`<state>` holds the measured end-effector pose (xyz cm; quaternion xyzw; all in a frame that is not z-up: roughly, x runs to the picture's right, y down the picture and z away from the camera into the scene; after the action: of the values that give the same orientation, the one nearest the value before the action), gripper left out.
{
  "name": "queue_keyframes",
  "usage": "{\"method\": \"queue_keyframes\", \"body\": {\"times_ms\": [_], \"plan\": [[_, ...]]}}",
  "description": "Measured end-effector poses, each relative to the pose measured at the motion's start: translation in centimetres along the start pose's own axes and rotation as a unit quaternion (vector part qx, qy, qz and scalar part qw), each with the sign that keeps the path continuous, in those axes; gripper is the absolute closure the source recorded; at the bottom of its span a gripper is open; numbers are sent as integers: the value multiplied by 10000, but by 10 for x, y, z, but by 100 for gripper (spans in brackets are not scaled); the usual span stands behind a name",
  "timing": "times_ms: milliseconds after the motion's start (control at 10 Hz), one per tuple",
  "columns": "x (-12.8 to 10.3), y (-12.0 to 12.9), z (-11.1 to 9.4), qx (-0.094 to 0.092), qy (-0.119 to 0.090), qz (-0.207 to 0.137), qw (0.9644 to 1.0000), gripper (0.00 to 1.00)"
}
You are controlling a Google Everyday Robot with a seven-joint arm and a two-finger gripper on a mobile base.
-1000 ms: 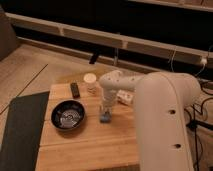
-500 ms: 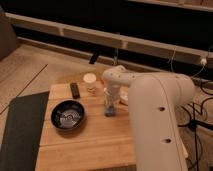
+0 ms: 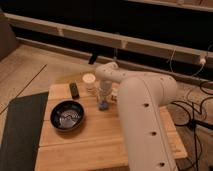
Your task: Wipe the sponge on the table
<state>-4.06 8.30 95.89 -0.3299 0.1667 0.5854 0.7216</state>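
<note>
While the gripper (image 3: 103, 100) keeps its jaws clamped on the sponge (image 3: 103, 106), both have slid across the bench (image 3: 95, 142) toward the white cup (image 3: 89, 79) over the last second. Reads as a wipe stroke in progress.

The wooden table (image 3: 95, 142) carries a black bowl (image 3: 67, 115), black bar (image 3: 74, 90), pale cup (image 3: 89, 80) and the sponge (image 3: 103, 106) under the pincer (image 3: 103, 98).

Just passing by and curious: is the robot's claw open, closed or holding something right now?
Gripper: down right over the sponge on the table; it is closed.
</note>
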Motion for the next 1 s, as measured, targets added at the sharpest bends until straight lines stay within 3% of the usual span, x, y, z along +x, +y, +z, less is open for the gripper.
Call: {"method": "queue_keyframes", "body": {"times_ms": [300, 500, 1000], "plan": [[18, 52, -2, -353, -29, -172, 9992, 100], [38, 64, -5, -474, -23, -88, 9988, 100], [78, 16, -11, -199, 52, 463, 9987, 100]]}}
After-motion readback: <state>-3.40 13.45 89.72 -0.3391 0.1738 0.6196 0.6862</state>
